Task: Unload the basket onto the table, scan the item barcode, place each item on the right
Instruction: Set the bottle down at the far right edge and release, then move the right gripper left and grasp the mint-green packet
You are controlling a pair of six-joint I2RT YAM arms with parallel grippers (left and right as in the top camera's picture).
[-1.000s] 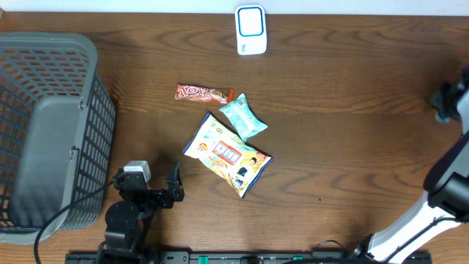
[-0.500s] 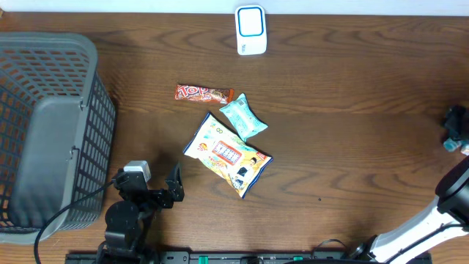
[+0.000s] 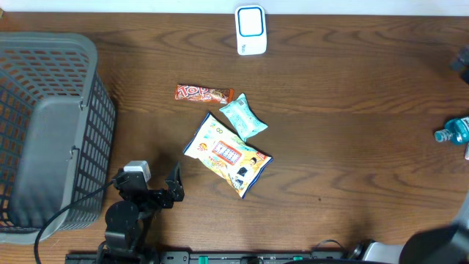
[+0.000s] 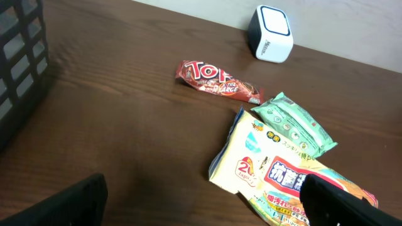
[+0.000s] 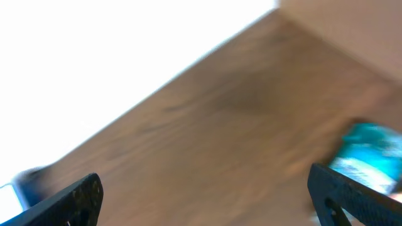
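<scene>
With the left gripper hovering at 7 o'clock over the table, jaws set wide apart and empty, and the right gripper likewise standing open around nothing, the blue bottle is lying at the 3 o'clock edge, well apart from the scanner at 12 o'clock.

Overhead: even, diffuse light, sharp except for the moving right arm. Soft shadow hugs the mesh basket at left; faint sheen on the yellow snack bag. White scanner bright, not clipped.
Left wrist: crisp at centre; wood table reads lighter toward the upper right.
Right wrist: heavy motion blur everywhere. Upper left blown out white. Teal bottle smeared at the right edge.
</scene>
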